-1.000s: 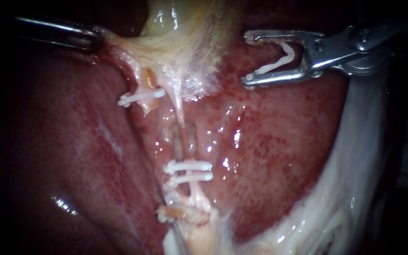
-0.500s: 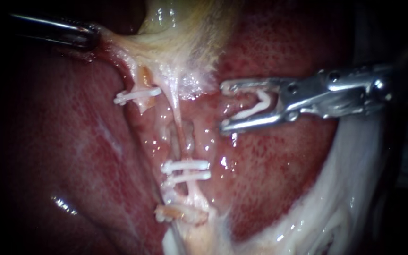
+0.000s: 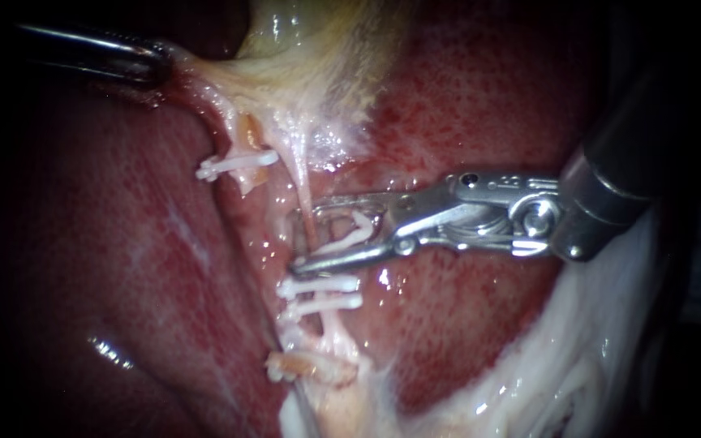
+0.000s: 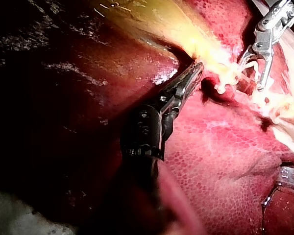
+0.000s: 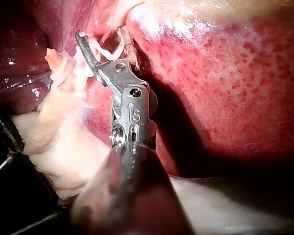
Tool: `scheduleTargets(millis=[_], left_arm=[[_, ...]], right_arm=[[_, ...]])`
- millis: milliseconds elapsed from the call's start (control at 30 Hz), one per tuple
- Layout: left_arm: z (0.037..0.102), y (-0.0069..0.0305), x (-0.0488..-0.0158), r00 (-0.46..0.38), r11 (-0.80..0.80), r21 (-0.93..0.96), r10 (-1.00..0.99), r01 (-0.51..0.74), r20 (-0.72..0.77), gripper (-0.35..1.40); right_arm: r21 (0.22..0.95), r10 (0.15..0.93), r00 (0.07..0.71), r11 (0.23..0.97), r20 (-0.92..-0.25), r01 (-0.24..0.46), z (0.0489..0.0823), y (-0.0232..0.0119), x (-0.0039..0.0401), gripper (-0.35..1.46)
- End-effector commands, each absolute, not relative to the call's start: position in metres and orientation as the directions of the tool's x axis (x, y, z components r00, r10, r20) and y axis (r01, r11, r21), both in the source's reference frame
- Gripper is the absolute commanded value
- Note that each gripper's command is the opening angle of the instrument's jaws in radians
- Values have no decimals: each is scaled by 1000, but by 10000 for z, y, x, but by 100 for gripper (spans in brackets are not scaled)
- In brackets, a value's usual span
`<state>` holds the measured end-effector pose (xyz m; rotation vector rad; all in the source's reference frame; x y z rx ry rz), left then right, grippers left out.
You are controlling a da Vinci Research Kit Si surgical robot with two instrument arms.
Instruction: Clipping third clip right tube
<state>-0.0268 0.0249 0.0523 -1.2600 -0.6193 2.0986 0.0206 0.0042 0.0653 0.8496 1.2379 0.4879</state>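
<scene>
My right instrument (image 3: 308,234): jaws apart, pinching an open clip (image 3: 354,231) between them, tips straddling the middle tube (image 3: 306,191). That's just above the two set clips (image 3: 322,285) on the same tube. My left instrument (image 3: 152,65): jaws clamped on the gallbladder (image 3: 318,49) edge, upper left. Liver (image 3: 480,113) underneath.

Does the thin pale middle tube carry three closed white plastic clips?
No, only two closed white plastic clips lie across the thin pale tube.
</scene>
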Motion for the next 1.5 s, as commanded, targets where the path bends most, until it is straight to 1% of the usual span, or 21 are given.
scheduleTargets(millis=[33, 200, 300, 400, 567, 667, 767, 967, 1067, 1100, 1167, 1233, 1300, 1333, 1500], left_arm=[[523, 249, -268, -364, -706, -658, 703, -260, -611, -35], [523, 249, -268, -365, -710, -655, 699, -258, -615, -35], [523, 249, -268, -365, -710, -655, 699, -258, -615, -35], [523, 249, -268, -365, -710, -655, 699, -258, -615, -35], [523, 249, -268, -365, -710, -655, 699, -258, -615, -35], [523, 249, -268, -365, -710, -655, 699, -258, -615, -35], [523, 249, -268, -365, -710, -655, 699, -258, -615, -35], [523, 249, -268, -365, -710, -655, 699, -258, -615, -35], [523, 249, -268, -365, -710, -655, 699, -258, -615, -35], [523, 249, -268, -365, -710, -655, 699, -258, -615, -35], [523, 249, -268, -365, -710, -655, 699, -258, -615, -35], [523, 249, -268, -365, -710, -655, 699, -258, -615, -35], [523, 249, -268, -365, -710, -655, 699, -258, -615, -35], [523, 249, -269, -365, -710, -655, 699, -258, -615, -35], [523, 249, -269, -365, -710, -655, 699, -258, -615, -35]], right_arm=[[791, 749, 263, 599, -608, 125, 652, 42, 210, 50], [831, 810, 188, 529, -555, 174, 645, 44, 217, 50], [838, 829, 156, 504, -537, 207, 633, 48, 216, 50], [845, 846, 125, 486, -519, 221, 619, 54, 212, 50], [853, 859, 112, 466, -500, 234, 605, 63, 205, 48], [853, 859, 112, 465, -499, 235, 605, 65, 204, 46], [861, 867, 117, 450, -485, 236, 606, 64, 204, 43], [884, 888, 137, 399, -439, 244, 606, 63, 198, 21], [893, 896, 155, 369, -415, 259, 605, 63, 196, -5], [893, 897, 162, 361, -411, 267, 605, 63, 196, -19], [891, 895, 169, 358, -413, 279, 605, 63, 196, -35], [895, 898, 175, 347, -403, 281, 605, 63, 195, -35], [911, 913, 183, 311, -365, 270, 605, 63, 195, -35], [913, 915, 182, 305, -360, 270, 604, 63, 195, -35], [913, 914, 185, 305, -360, 270, 603, 61, 197, -35]])
